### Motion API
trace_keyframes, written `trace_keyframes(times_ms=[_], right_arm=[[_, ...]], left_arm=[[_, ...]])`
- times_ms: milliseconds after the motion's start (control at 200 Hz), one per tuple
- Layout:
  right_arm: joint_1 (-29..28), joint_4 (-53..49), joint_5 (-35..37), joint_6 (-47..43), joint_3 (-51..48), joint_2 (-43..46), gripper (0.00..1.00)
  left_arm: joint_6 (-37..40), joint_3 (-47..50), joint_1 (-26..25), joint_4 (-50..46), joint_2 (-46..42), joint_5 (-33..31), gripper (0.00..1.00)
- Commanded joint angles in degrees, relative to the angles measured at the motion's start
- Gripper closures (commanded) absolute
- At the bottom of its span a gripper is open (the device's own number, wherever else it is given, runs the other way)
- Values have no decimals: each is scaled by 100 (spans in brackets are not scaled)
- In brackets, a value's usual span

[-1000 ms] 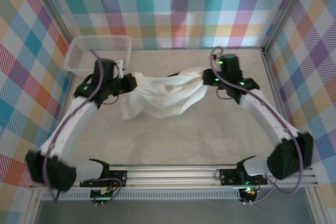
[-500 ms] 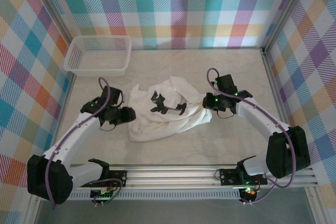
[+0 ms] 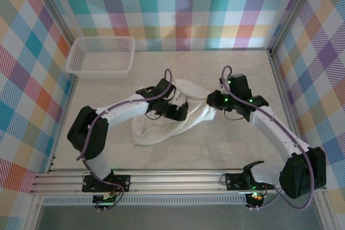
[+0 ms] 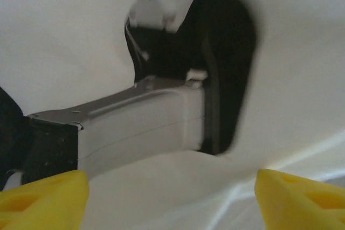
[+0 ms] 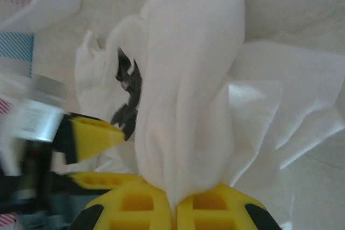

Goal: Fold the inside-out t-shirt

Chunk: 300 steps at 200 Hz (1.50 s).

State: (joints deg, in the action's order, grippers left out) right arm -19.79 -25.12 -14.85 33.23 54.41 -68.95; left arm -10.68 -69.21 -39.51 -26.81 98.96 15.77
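White thin fabric of the inside-out t-shirt (image 3: 153,130) lies bunched mid-counter (image 3: 226,149), its long axis slanting from near-left up to the right pincer (image 3: 211,102), which is clenched on its edge. Directly over its middle hangs the left pincer (image 3: 177,110), released, nearer the free cloth.

Near strip of counter (image 3: 178,152) btwn t-shirt (image 3: 151,130) and arm bases: bare, wide lane. Far strip behind the shirt also free. Far-left corner blocked by white mesh basket (image 3: 99,71). Centre: crumpled shirt w/ left arm (image 3: 124,109) slung across it. Right arm (image 3: 269,127) bars the right side diagonally.
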Motion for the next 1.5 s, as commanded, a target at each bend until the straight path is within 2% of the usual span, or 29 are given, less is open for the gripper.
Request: trace_keyframes(times_ms=[0,160,225,265,315,365,410,465,515,640,765,800,870,975,1085,1160,1220,1295,1355,1395,1430,1495], right_arm=[[83,-49,14,333,449,91,100],[74,92,-971,257,807,-255,100],[77,146,-1219,273,801,-327,100],[76,117,-1233,253,791,-340,100],[79,11,-1097,199,775,-321,100],[80,-144,-874,123,764,-291,100],[82,-348,-618,-5,773,-296,100],[111,-609,-222,-133,774,-346,100],[177,-770,31,-216,750,-425,100],[406,-959,439,-433,604,-923,100],[511,-1065,980,-824,602,-1612,100],[511,-1161,965,-927,679,-1747,92],[504,-1376,768,-1018,904,-1701,71],[179,-819,924,-1226,717,-695,55],[-1218,431,1760,-2226,121,308,40],[-2051,1412,2318,-3037,-337,547,29],[-2319,2035,2782,-3412,-565,367,18],[-2341,2251,3506,-3579,-379,-286,13],[-2327,2367,3789,-3829,-109,-1004,15],[-2327,2168,3697,-3841,212,-1418,23],[-2321,1851,3486,-3789,519,-1667,38],[-2327,1453,2669,-3682,841,-1778,82]], left_arm=[[697,171,-9,571,-129,-53,7],[748,-167,2,552,253,-1035,5],[683,-293,5,632,359,-1148,7],[658,-398,14,599,410,-1163,13],[616,-468,21,553,411,-1202,29],[549,-421,21,570,286,-1183,57],[449,-359,60,574,109,-1101,77],[323,-297,146,536,-151,-791,87],[197,-268,263,469,-367,-360,100],[-157,-249,570,244,-802,768,100],[-492,-291,731,216,-1148,1444,100],[-616,-341,763,206,-1210,1525,100],[-823,-538,816,86,-1256,1676,100],[-1249,-861,895,-111,-1191,1781,100],[-1510,-1120,936,-180,-1117,2001,100],[-1460,-1337,944,-412,-1097,1992,100],[-1378,-1469,945,-575,-1119,2000,100],[-1313,-1602,945,-692,-1204,2078,100],[-1197,-1720,946,-870,-1266,2053,100],[-1076,-1829,970,-1062,-1296,1893,100],[-956,-1907,1015,-1292,-1298,1709,100],[-774,-1968,1221,-1643,-1287,1382,100]])
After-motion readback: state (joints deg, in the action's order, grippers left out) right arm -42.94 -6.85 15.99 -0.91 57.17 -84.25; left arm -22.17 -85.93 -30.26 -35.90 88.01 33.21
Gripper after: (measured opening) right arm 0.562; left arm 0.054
